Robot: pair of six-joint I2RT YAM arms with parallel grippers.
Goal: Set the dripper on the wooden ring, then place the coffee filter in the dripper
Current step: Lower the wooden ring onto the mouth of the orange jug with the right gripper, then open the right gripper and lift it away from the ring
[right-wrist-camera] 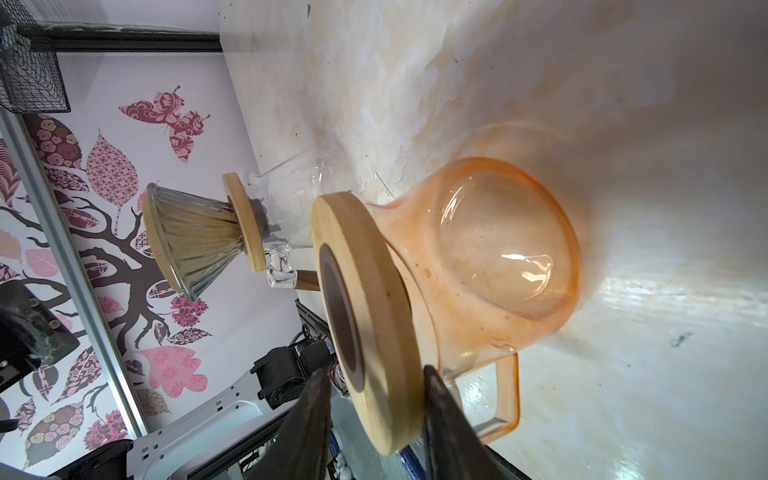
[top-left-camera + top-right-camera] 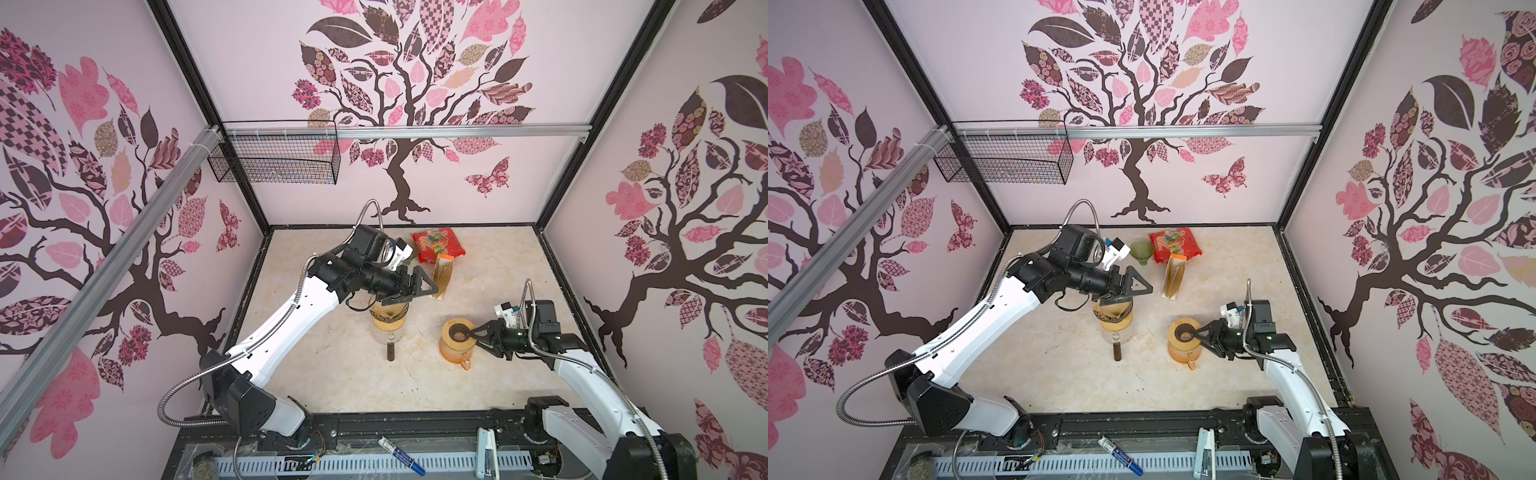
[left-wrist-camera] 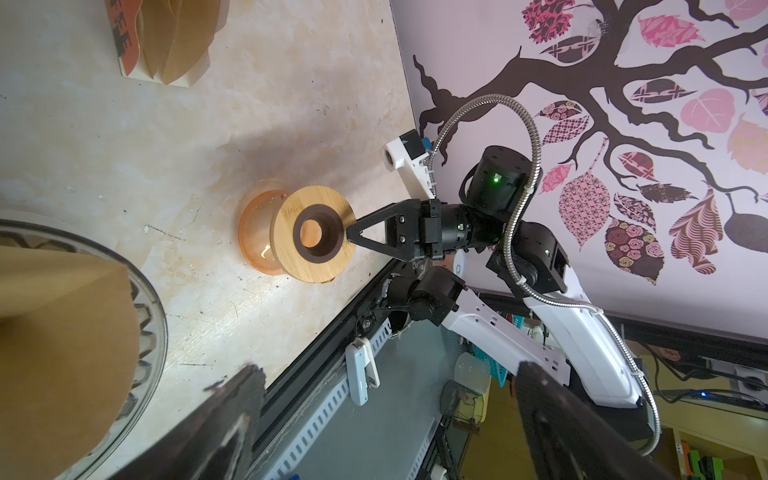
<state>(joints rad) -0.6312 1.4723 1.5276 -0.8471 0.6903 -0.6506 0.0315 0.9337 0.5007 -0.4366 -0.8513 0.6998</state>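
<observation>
The glass ribbed dripper (image 2: pixel 390 318) (image 2: pixel 1113 319) stands on a wooden ring on top of a clear carafe. A brown paper coffee filter (image 3: pixel 62 332) sits inside its rim; through the glass of the dripper (image 1: pixel 195 241) it shows brown. My left gripper (image 2: pixel 411 293) (image 2: pixel 1127 293) (image 3: pixel 388 370) hangs just above the dripper, open wide and holding nothing. My right gripper (image 2: pixel 473 338) (image 2: pixel 1200 338) (image 1: pixel 374 372) straddles the rim of the wooden lid (image 1: pixel 361 311) on the orange carafe (image 2: pixel 455 351) (image 3: pixel 257 232). Its jaws are open, with a gap beside one finger.
An open pack of brown filters (image 2: pixel 442 276) stands behind the dripper, next to a red snack bag (image 2: pixel 438 245) and a green glass funnel (image 2: pixel 1140 249). A wire basket (image 2: pixel 274 153) hangs on the back wall. A marker (image 2: pixel 401 455) and a white stapler (image 2: pixel 486 453) lie on the front rail.
</observation>
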